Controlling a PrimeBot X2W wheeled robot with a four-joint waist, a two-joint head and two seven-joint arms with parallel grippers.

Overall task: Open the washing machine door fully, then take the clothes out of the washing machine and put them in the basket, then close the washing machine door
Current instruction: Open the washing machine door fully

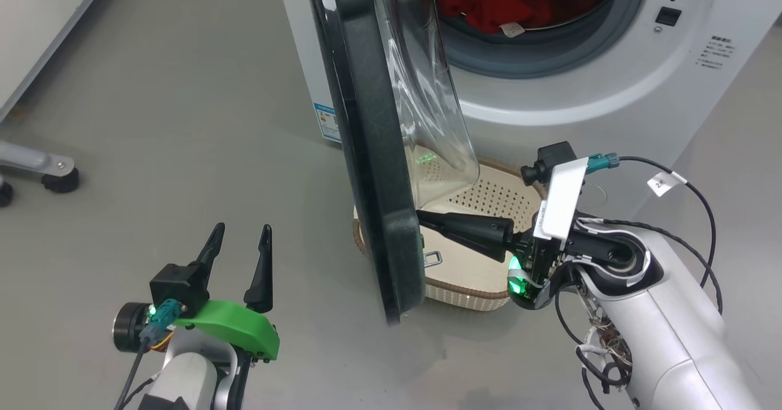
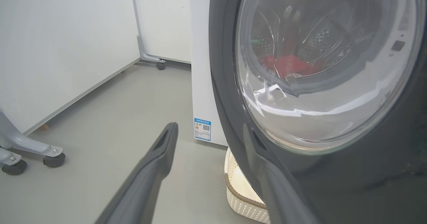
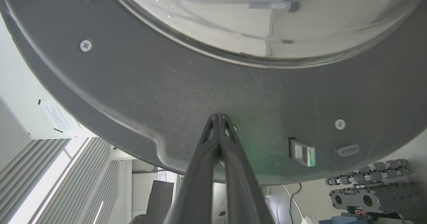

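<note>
My right gripper (image 1: 420, 216) is clenched on nothing, its joined tips pressed against the inner face of the door (image 1: 366, 153), low on the rim. The left gripper (image 1: 242, 230) is spread wide, idle above the floor. The door stands part open, edge-on to me. I'd push outward along its arc, staying on the rim and off the glass so the tips don't slip.

The basket (image 1: 470, 294) sits on the floor at the foot of the washing machine (image 1: 550, 110), partly under the door. The red clothes (image 1: 489, 3) lie in the drum.

I count one door, one basket, one machine and two grippers. The clothes are a heap I can't split.
</note>
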